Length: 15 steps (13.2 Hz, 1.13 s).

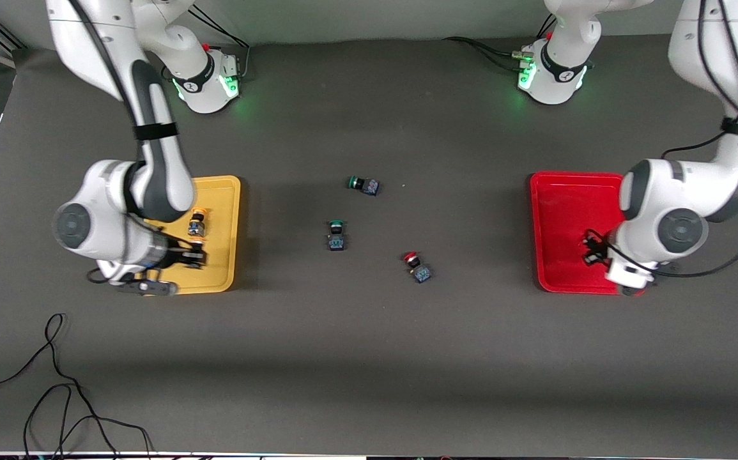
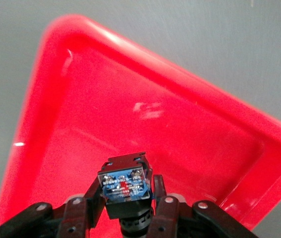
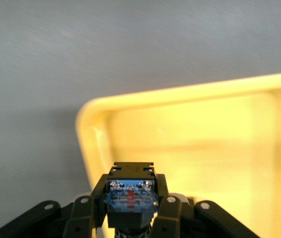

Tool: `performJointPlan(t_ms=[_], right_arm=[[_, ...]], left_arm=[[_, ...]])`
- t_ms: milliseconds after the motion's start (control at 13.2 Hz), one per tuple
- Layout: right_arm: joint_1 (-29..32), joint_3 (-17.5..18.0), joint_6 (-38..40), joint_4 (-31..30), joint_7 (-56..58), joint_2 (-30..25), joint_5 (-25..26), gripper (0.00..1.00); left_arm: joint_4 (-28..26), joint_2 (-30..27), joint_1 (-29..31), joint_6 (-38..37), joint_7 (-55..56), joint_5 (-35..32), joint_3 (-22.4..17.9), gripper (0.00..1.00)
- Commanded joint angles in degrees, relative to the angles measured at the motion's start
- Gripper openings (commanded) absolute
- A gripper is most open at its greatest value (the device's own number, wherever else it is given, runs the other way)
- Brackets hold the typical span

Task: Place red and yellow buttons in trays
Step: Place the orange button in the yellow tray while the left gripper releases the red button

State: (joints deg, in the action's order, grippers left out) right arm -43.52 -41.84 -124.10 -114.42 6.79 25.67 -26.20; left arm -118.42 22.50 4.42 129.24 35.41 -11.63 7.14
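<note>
Right gripper (image 1: 195,257) is over the 6 o'clock end of the yellow tray (image 1: 229,191). Its fingers are closed on the right-held button (image 3: 130,194). Only the bluish base faces my wrist cam, so I can't tell the cap colour.

Left gripper (image 1: 591,248) is over the 4 o'clock part of the red tray (image 1: 563,191). It's clamped the same way on the left-held button (image 2: 124,183), blue base up and cap hidden.

On the table:
- The loose red button (image 1: 416,266) lies mid-table, between the trays and well apart from both.
- The near green switch (image 1: 336,234) is at 10 o'clock from it.
- The orange-yellow button (image 1: 197,223) lies in the yellow tray, at 12 o'clock from my right gripper.
- The far green switch (image 1: 363,184) is at 1 o'clock from the near one.
</note>
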Motion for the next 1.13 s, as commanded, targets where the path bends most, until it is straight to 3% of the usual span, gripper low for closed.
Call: performJointPlan(t_ms=[0, 75, 151, 226, 302, 377, 528, 679, 755, 906, 1057], right_arm=[[-1.92, 0.44, -5.69, -3.52, 0.77, 0.52, 0.19, 0.0], [-2.01, 0.62, -6.5, -3.79, 0.68, 0.7, 0.18, 0.43], [-1.92, 0.62, -6.42, -3.79, 0.59, 0.61, -0.25, 0.99], [-1.92, 0.45, -6.07, -3.79, 0.59, 0.09, -0.43, 1.0], [-1.92, 0.19, -5.37, -3.7, 0.59, -0.78, -0.43, 1.0], [-1.92, 0.01, -3.88, -3.62, 0.33, -2.36, -0.43, 1.0], [-2.1, -2.26, -1.85, -3.35, 0.76, -7.01, 0.01, 1.0], [-2.01, -4.55, 0.77, -1.69, 0.77, -12.81, 0.71, 1.0], [-2.01, -5.69, 3.31, 0.15, 0.77, -15.18, 2.97, 1.0], [-2.1, -5.79, 11.46, 7.16, -0.1, -18.18, 11.57, 1.0], [-2.01, -5.97, 19.21, 13.32, -0.37, -20.38, 14.59, 1.0]], left_arm=[[-9.87, -7.19, -1.34, 4.52, 0.54, -0.94, 0.24, 0.0], [-12.77, -8.33, -1.86, 7.58, 0.54, -0.94, 0.24, 0.0], [-15.76, -10.17, -1.87, 10.57, 0.45, -0.94, 0.24, 0.0], [-17.96, -11.5, -1.78, 12.6, -0.25, -0.94, 0.24, 0.06], [-18.59, -12.12, -1.87, 12.79, -0.43, -0.94, 0.24, 0.79], [-18.6, -12.65, -2.13, 12.18, -0.43, -0.94, 0.33, 1.0], [-17.73, -13.09, -2.22, 11.92, 0.18, -0.85, 0.59, 1.0], [-11.96, -12.13, -4.75, 9.3, 2.19, 0.02, 0.68, 1.0], [-6.7, -10.12, -6.86, 5.19, 5.43, 0.11, 0.77, 1.0], [9.96, -1.97, -13.09, -6.22, 13.85, 0.11, 1.12, 1.0], [25.79, 8.3, -19.41, -13.19, 23.25, 0.99, 1.12, 1.0]])
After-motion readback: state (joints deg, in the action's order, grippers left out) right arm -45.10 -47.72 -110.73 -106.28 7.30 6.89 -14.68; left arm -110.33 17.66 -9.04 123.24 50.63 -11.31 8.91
